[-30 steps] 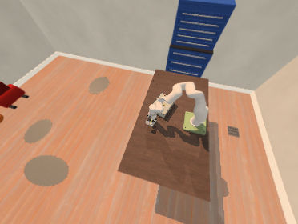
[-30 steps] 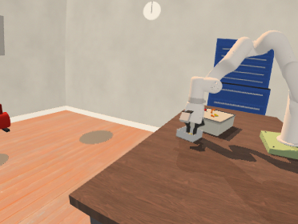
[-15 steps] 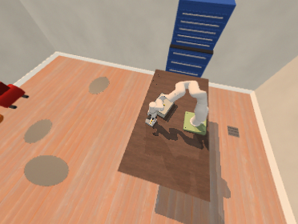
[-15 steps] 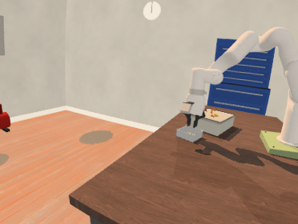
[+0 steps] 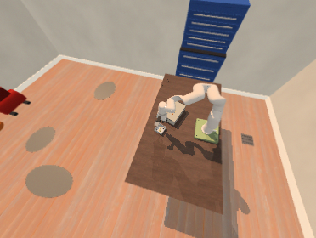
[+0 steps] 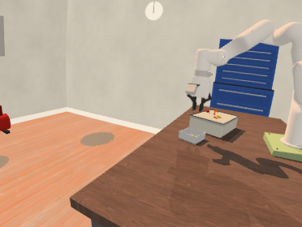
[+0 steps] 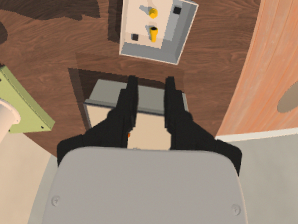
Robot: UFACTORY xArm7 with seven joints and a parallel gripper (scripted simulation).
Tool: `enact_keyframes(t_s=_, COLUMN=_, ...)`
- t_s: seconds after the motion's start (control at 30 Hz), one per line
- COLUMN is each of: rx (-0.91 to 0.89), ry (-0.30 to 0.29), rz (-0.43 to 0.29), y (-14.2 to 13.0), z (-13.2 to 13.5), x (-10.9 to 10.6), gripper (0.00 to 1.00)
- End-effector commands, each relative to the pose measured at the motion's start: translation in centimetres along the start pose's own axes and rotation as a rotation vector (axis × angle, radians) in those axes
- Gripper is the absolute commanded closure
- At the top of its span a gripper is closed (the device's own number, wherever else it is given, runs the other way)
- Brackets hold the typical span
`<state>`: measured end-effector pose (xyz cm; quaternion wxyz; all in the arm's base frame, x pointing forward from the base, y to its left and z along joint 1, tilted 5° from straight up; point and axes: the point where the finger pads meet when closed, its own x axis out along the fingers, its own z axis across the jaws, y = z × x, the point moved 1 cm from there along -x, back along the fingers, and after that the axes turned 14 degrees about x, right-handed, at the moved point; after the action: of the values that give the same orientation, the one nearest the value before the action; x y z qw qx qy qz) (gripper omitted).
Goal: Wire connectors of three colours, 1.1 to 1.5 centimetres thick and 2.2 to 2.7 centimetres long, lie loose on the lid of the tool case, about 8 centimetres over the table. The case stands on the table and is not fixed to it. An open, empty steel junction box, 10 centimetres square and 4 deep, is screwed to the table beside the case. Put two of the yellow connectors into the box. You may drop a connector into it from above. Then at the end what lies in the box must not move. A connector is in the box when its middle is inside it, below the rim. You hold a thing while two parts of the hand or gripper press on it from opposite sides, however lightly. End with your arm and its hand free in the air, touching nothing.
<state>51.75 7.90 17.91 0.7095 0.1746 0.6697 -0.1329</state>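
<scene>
While my gripper [image 5: 160, 121] [image 6: 197, 109] [image 7: 151, 87] hangs free, fingers apart and holding nothing, 2 yellow connectors lie in the box [image 5: 156, 130] [image 6: 187, 137] [image 7: 150, 57]. Count met; stillness unconfirmed.

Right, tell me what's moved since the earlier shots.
The claw rose from the junction box and swung back toward the tool case. Box and case stayed put. I can't make out any release in these views.
</scene>
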Motion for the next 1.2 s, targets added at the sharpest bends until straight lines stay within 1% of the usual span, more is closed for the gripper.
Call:
enact_keyframes(t_s=0.0, rx=0.0, ry=-0.003, rz=0.002, y=0.0, z=0.1, x=-0.4, gripper=0.71)
enact_keyframes(t_s=0.33, rx=0.0, ry=-0.003, rz=0.002, y=0.0, z=0.1, x=-0.4, gripper=0.71)
enact_keyframes(t_s=0.4, rx=0.0, ry=-0.003, rz=0.002, y=0.0, z=0.1, x=-1.0, gripper=0.71)
enact_keyframes(t_s=0.47, rx=0.0, ry=-0.003, rz=0.002, y=0.0, z=0.1, x=-2.2, gripper=0.71)
enact_keyframes(t_s=0.53, rx=0.0, ry=-0.003, rz=0.002, y=0.0, z=0.1, x=-2.2, gripper=0.71)
enact_keyframes(t_s=0.63, rx=0.0, ry=-0.003, rz=0.002, y=0.0, z=0.1, x=-3.4, gripper=0.71)
enact_keyframes(t_s=1.17, rx=0.0, ry=-0.003, rz=0.002, y=0.0, z=0.1, x=-3.4, gripper=0.71)
